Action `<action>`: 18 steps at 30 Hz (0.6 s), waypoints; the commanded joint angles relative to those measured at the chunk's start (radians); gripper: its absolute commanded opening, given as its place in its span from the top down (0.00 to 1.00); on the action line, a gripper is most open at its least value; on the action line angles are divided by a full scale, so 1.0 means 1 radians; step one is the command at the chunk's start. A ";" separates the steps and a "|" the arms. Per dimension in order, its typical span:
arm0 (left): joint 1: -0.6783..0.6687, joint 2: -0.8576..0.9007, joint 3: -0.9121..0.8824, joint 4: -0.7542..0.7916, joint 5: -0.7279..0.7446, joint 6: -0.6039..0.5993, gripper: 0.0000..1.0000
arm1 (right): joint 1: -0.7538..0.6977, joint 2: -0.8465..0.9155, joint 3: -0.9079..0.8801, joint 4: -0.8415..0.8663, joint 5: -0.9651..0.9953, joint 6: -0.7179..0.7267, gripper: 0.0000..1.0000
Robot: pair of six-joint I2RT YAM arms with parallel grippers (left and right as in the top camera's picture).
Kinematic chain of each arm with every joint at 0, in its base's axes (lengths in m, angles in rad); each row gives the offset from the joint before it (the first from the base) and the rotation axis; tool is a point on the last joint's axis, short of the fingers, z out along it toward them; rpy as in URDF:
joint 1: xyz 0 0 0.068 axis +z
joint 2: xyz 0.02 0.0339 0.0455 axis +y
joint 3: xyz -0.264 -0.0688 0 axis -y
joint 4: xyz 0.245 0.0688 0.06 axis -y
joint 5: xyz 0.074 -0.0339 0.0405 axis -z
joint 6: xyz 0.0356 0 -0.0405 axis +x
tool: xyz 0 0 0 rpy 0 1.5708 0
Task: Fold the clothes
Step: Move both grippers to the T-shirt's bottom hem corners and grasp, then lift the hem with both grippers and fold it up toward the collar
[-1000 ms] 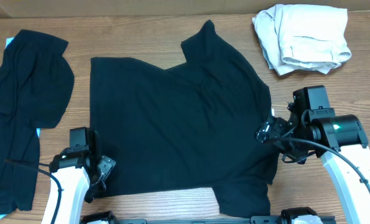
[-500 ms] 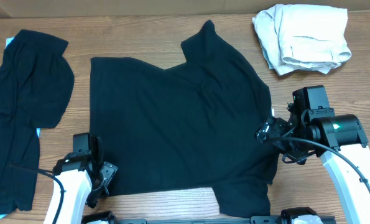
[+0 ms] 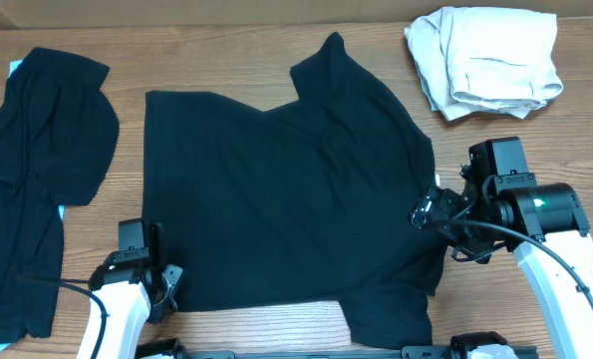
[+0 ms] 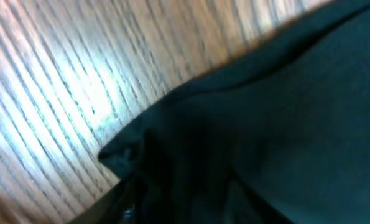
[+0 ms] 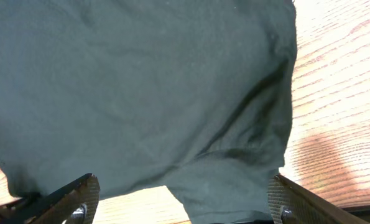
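**Q:** What occupies the centre?
**A:** A black T-shirt [image 3: 276,199] of soft, matte fabric, spread flat in the middle of the tabletop [image 3: 226,50]. Its outline is roughly rectangular. One sleeve points far, and a lobe of cloth juts out at the near right. Shallow creases cross its right half.

**Q:** And the left hand?
**A:** The left hand [image 3: 164,281] sits at the shirt's near-left corner. Its blurred wrist view shows that corner bunched into a small peak over the wood. The hand is still partly open and closing, not yet clamped on the cloth.

**Q:** The right hand?
**A:** The right hand [image 3: 423,211] is at the shirt's right edge. Its dark fingers [image 5: 69,198] stand wide apart, with rumpled fabric showing between them.

**Q:** Surroundings?
**A:** A second black garment [image 3: 37,179], long and crumpled, lies at the left edge. A cream cloth [image 3: 485,60], folded into a thick bundle, rests at the far right. The tabletop shows a brown, streaked wood grain.
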 commanded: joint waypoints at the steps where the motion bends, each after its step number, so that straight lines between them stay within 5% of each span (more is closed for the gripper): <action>1: 0.006 0.021 -0.047 0.026 0.007 -0.011 0.89 | 0.006 -0.003 -0.002 -0.007 -0.001 0.027 0.11; 2: 0.006 0.021 -0.047 0.026 0.006 -0.011 0.96 | 0.006 -0.003 -0.003 -0.013 -0.003 0.038 0.11; 18: 0.006 0.021 -0.046 0.407 0.075 0.056 0.96 | 0.270 -0.003 -0.331 0.039 -0.031 0.319 0.14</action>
